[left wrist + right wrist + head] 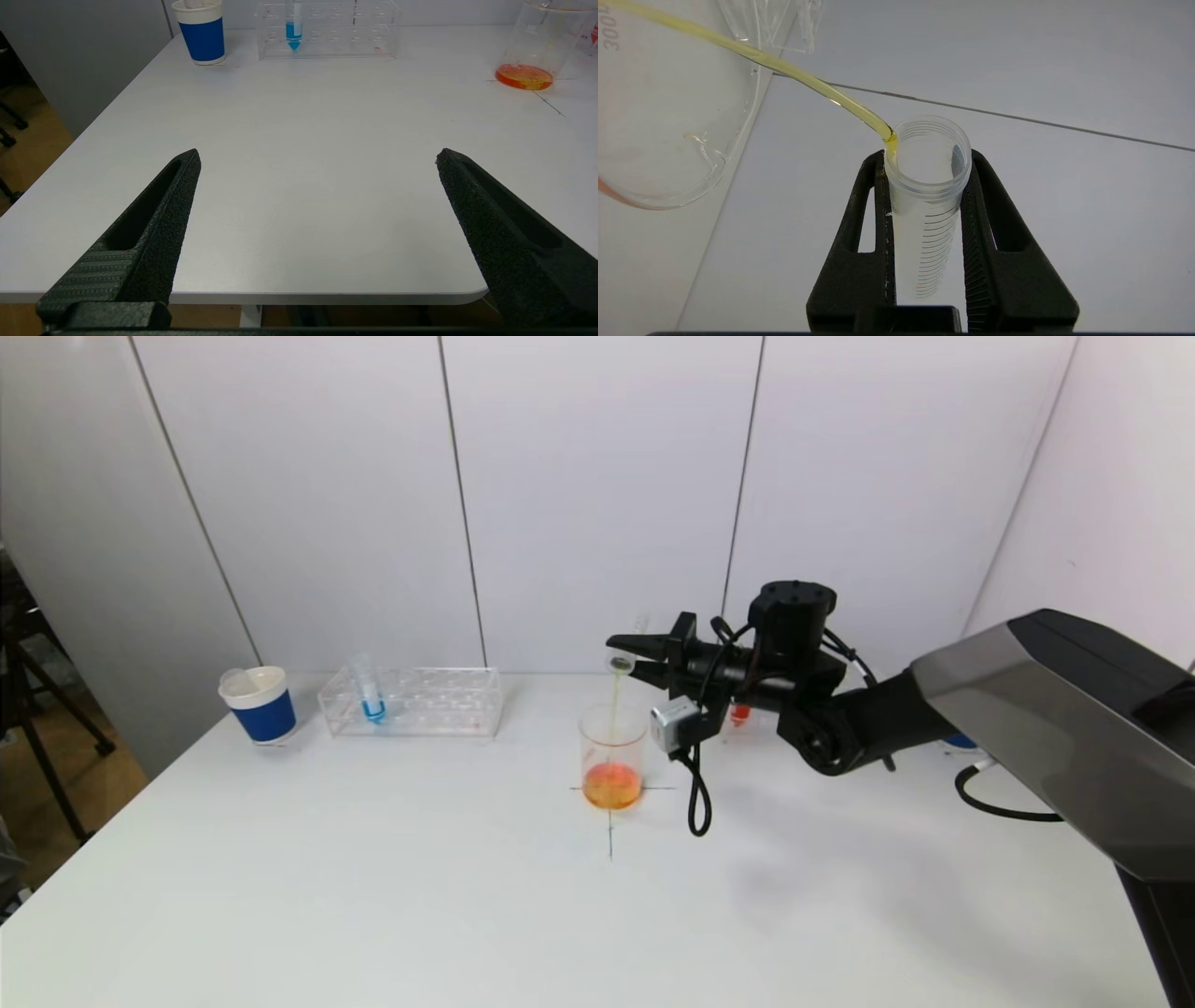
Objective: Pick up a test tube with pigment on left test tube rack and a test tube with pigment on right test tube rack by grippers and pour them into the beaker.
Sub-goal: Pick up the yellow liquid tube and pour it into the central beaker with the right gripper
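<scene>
- Test tube [928, 196], clear with printed graduation lines down its side, is clamped between the two fingers of the right claw [924, 168] and tipped over so its open threaded mouth sits above the beaker [612, 756].
- A thin yellow stream [615, 705] runs from the tube's lip down into the beaker, where orange liquid [612, 786] pools at the bottom.
- The beaker stands upright on the tabletop [373, 896], on a cross mark drawn in thin lines. Its wall carries printed scale figures: "300" reads in the right wrist view, "100" faintly in the left wrist view.
- The left rack [411, 702], clear plastic, stands near the far edge and holds one upright tube of blue pigment [372, 695].
- A blue-and-white paper cup [259, 705] sits just beside that rack.
- The left claw [317, 158] hovers well above the near tabletop edge, fingers spread wide, holding nothing.
</scene>
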